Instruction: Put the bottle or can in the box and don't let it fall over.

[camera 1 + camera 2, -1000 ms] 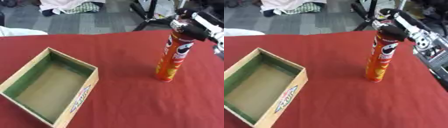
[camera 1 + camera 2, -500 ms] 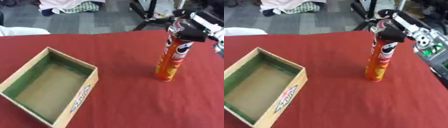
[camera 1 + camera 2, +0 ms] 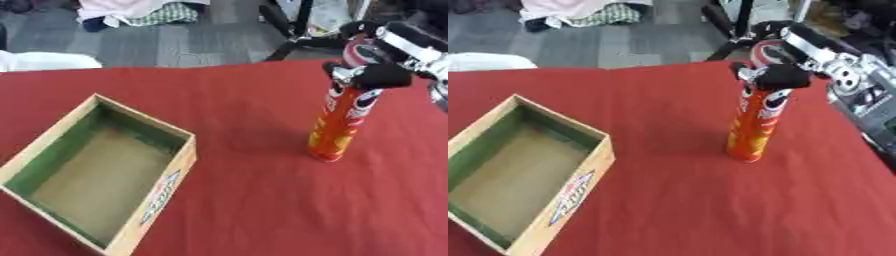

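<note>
Right hand curled round the top of the upright crisp can, standing on the red tablecloth well right of the open wooden box; lifting vertically should prevent tipping.

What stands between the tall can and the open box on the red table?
Nothing visible does. Only bare red cloth lies between the can, upright under the right hand curled around its top, and the empty box to its left.
</note>
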